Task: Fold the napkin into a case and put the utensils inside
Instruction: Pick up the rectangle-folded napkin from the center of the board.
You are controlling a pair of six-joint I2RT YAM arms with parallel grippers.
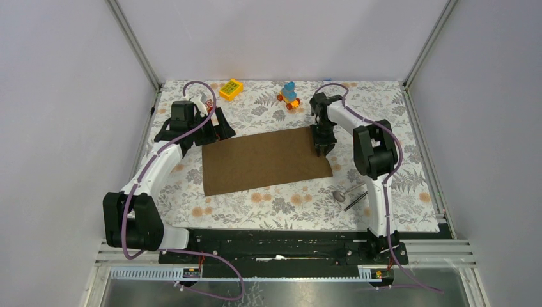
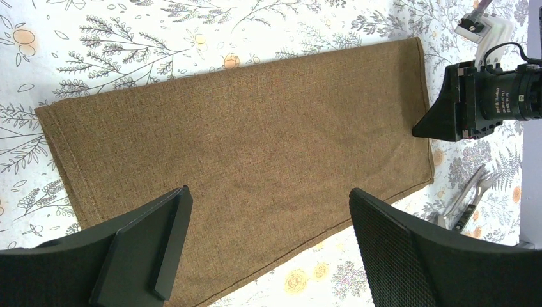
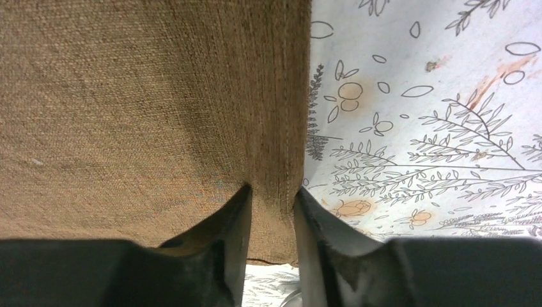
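- Holds the left pincer (image 2: 268,195) spread wide, with nothing between its fingers (image 2: 153,243), raised above the table at the napkin's left short edge.
- Looks down from that pincer on the napkin (image 1: 265,160): dark brown, laid out as one flat rectangle on the floral tablecloth (image 1: 281,208), long side running across toward the right pincer.
- Sets the right pincer (image 3: 273,188) low on the napkin's right short edge, one fingertip (image 3: 233,211) on the brown cloth and the other at the hem where the tablecloth begins.
- Leaves only a slim gap between those tips, with a narrow strip of hem lying in it; cannot tell whether pinched or merely straddled.
- Shows faint lengthwise creases in the cloth just beside that pincer, along the hem; flat elsewhere.
- Finds the spoon (image 1: 339,195) and the thin dark stick (image 1: 355,201) toward the arm bases from the right pincer and slightly to its right, off the napkin, just beside each other on the tablecloth, near the napkin's near right corner.
- Places the same two, seen from the left pincer, past the napkin's opposite short edge.
- Puts a yellow block (image 1: 231,89) beyond the left pincer and a blue toy (image 1: 289,94) beyond the right pincer, to its left, both clear of the napkin.
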